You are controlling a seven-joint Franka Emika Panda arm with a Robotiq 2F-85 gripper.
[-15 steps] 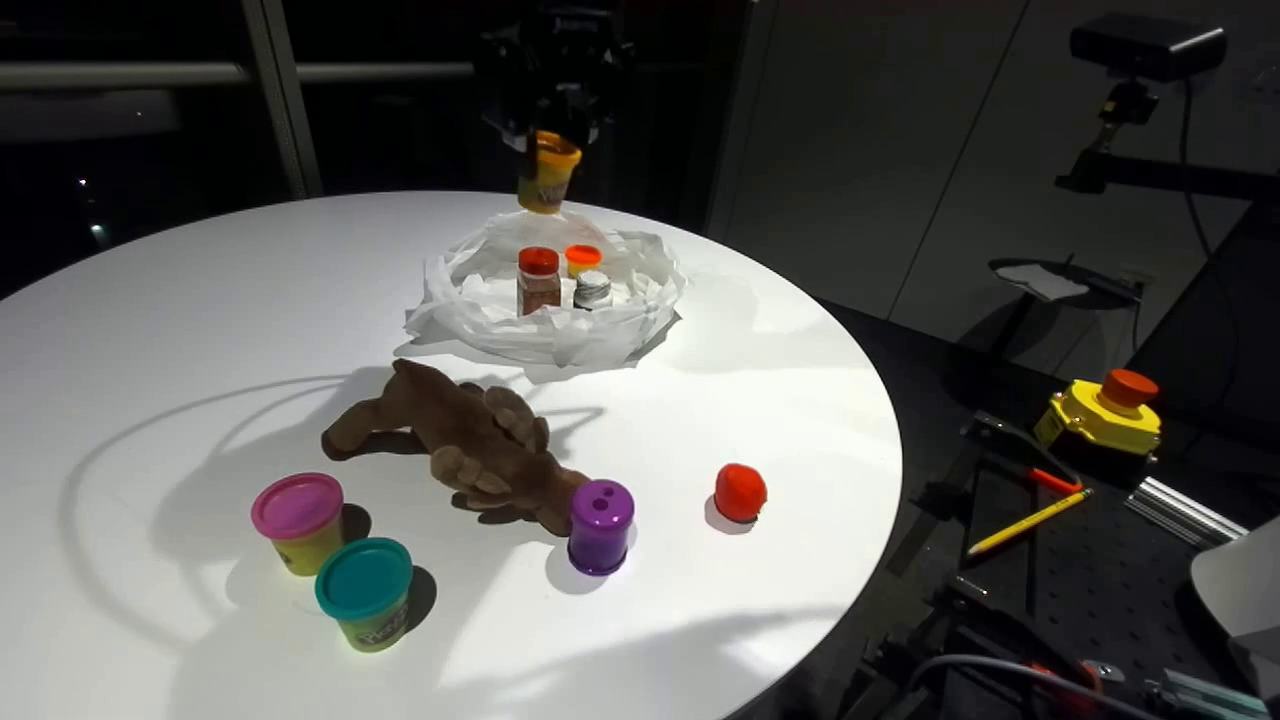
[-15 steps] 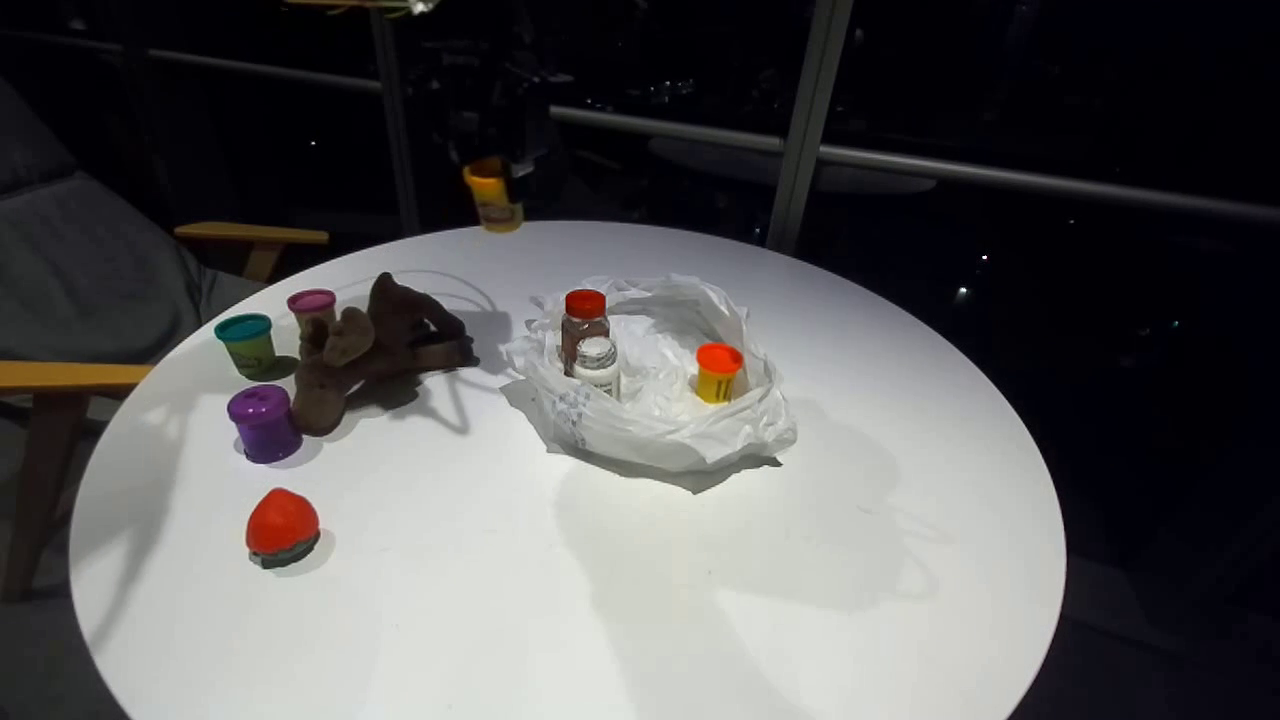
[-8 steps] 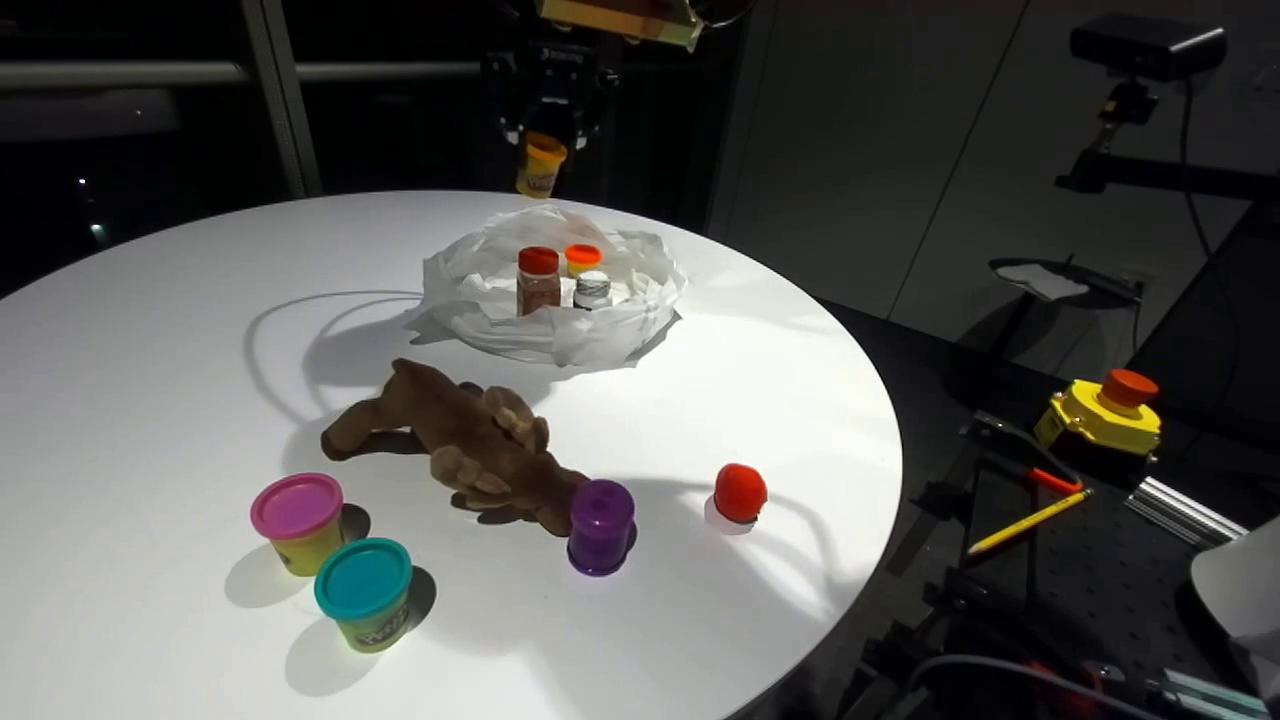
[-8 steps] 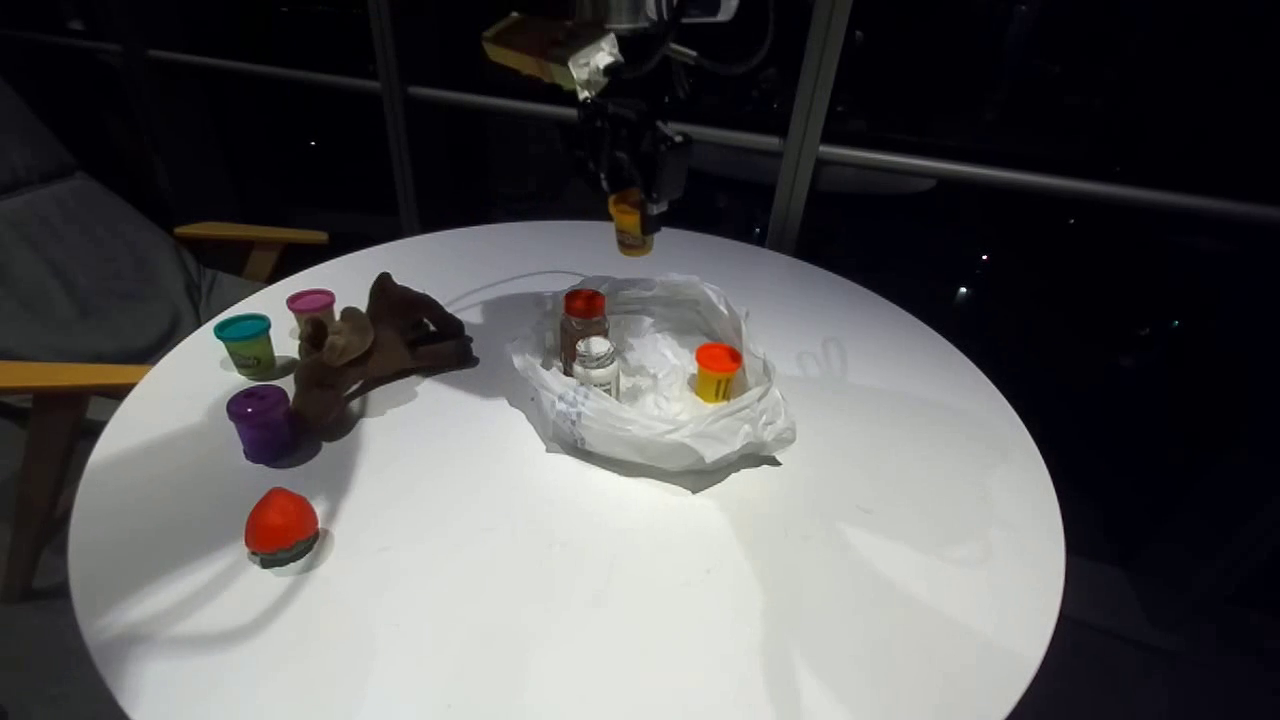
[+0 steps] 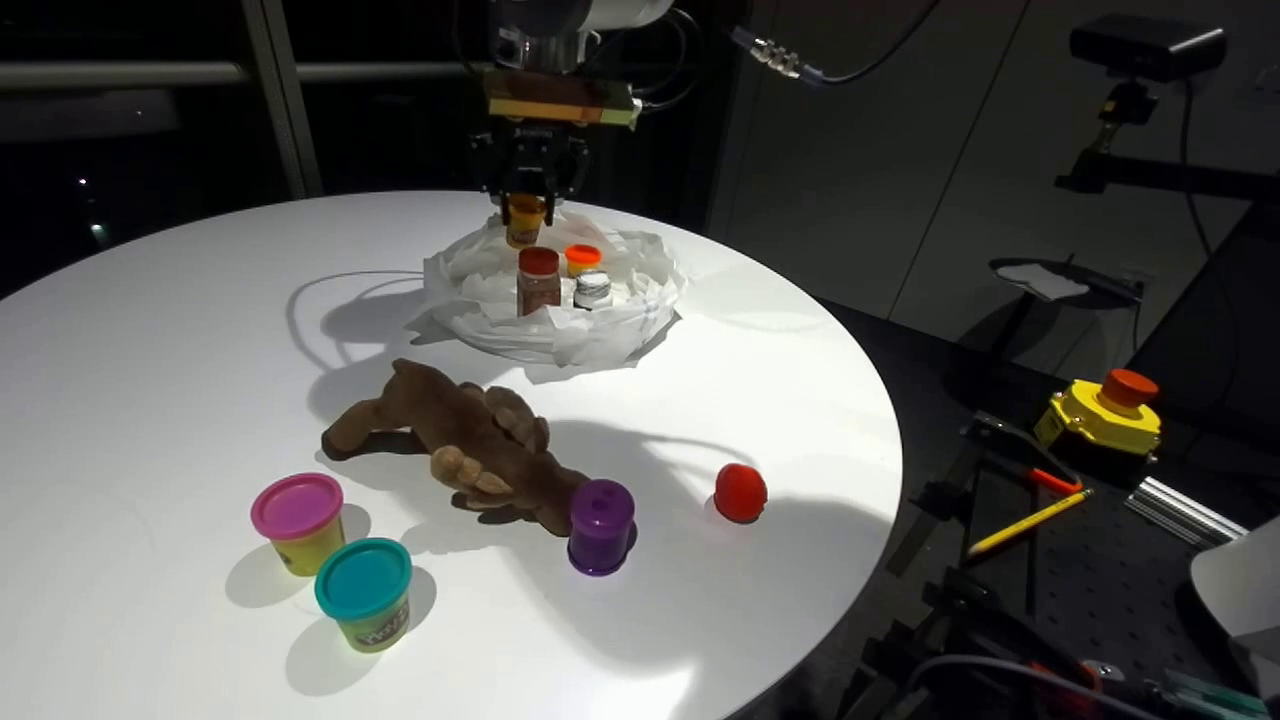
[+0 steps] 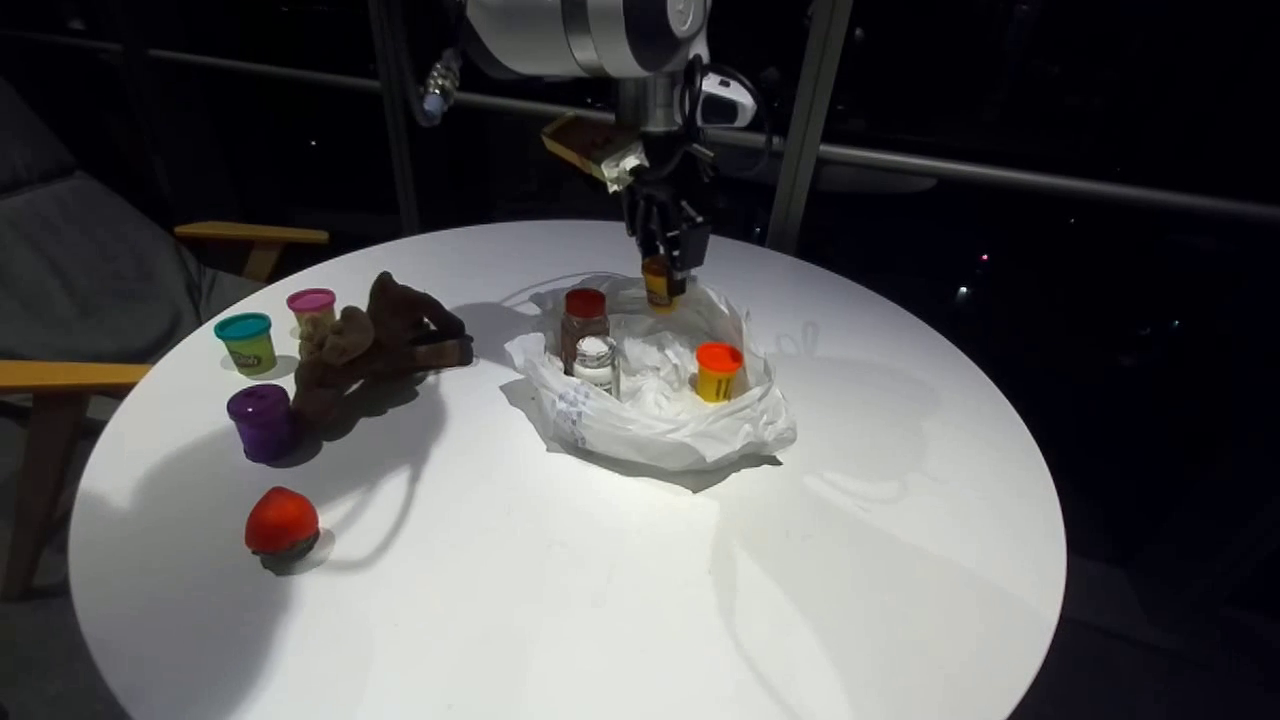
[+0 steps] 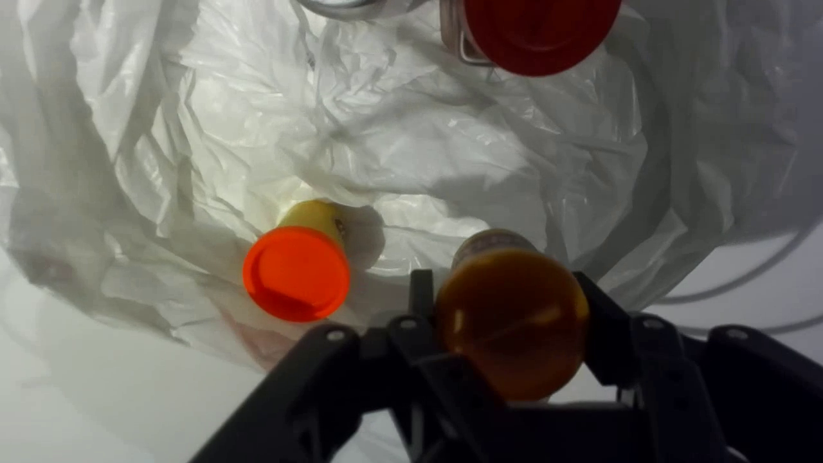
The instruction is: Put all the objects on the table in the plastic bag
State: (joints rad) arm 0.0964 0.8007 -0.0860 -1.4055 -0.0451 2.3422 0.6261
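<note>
Over the crinkled, glossy bag (image 6: 670,440), the pincer (image 7: 505,292) has the round orange cup (image 7: 514,334) clasped! Inside, a clear jar (image 5: 540,287), a bottle (image 5: 592,290), a red-lidded cup (image 6: 718,374); out on the smooth tabletop (image 5: 790,400) sprawls the plush toy (image 5: 465,425).

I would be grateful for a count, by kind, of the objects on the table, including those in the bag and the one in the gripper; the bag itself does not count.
Tubs: 4 (pink tub, teal tub, orange tub, held tub)
Jar: 1
Bottle: 1
Purple cup: 1
Brown toy: 1
Red object: 1
Total: 9
</note>
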